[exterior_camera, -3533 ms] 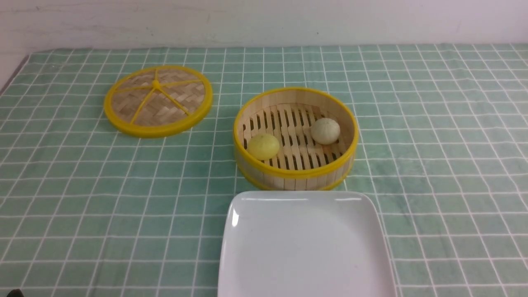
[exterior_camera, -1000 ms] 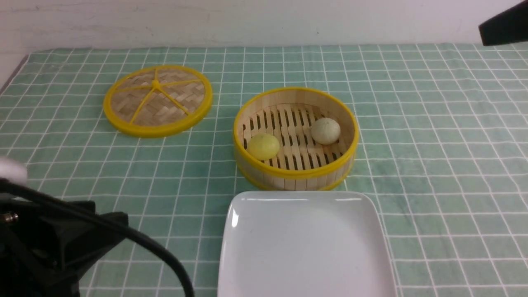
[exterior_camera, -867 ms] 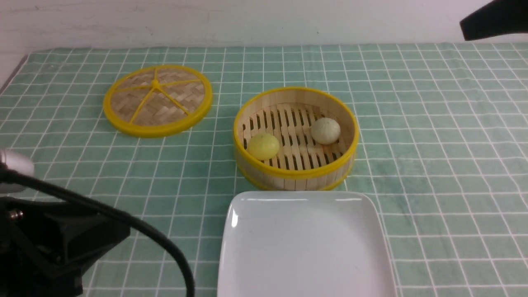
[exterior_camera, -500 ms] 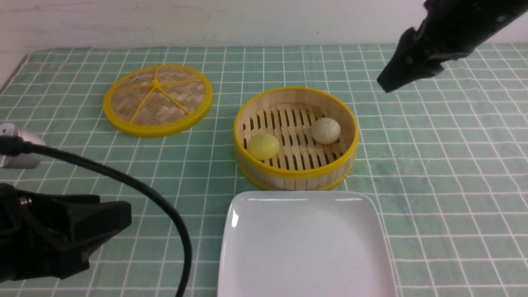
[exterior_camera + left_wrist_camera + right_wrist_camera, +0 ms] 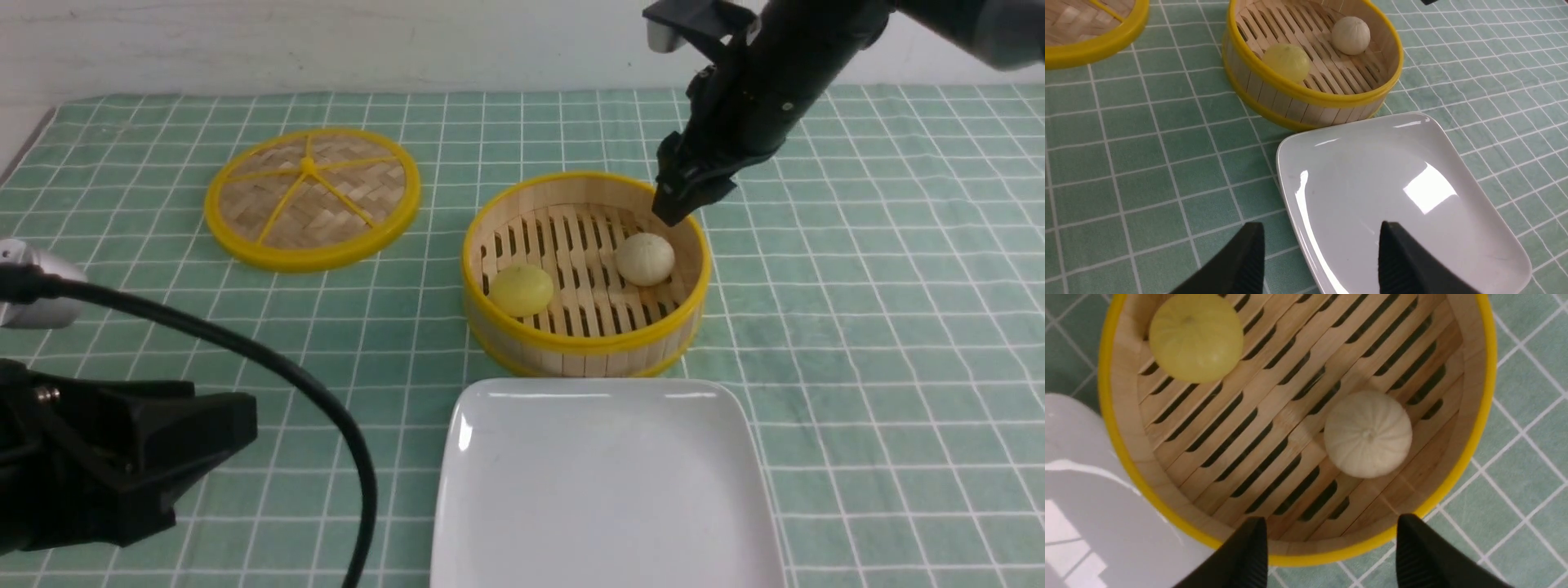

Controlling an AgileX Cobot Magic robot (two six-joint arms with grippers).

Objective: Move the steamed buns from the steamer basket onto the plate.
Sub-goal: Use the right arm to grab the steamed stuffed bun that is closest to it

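The steamer basket (image 5: pixel 584 343) stands mid-table with a pale yellow bun (image 5: pixel 521 289) at its left and an off-white bun (image 5: pixel 645 259) at its right. Just in front lies the white plate (image 5: pixel 604 490), bare. My right gripper (image 5: pixel 673 204) hangs above the basket's far right rim, open and holding nothing. In the right wrist view it (image 5: pixel 1331 520) straddles the rim beside the off-white bun (image 5: pixel 1367 434), with the yellow bun (image 5: pixel 1195 337) farther off. My left gripper (image 5: pixel 1319 228) is open and hovers to the left of the plate, well short of the basket (image 5: pixel 1306 106).
The flat woven lid (image 5: pixel 313 198) lies at the back left on the green checked cloth. A black cable (image 5: pixel 310 392) arcs from my left arm at the front left. A white wall closes the back, and the table's edge shows at the far left.
My right arm has swung in from the upper right and down to the basket's far rim, and its jaws have opened wider. The left arm has shifted and risen. Both buns are unmoved.
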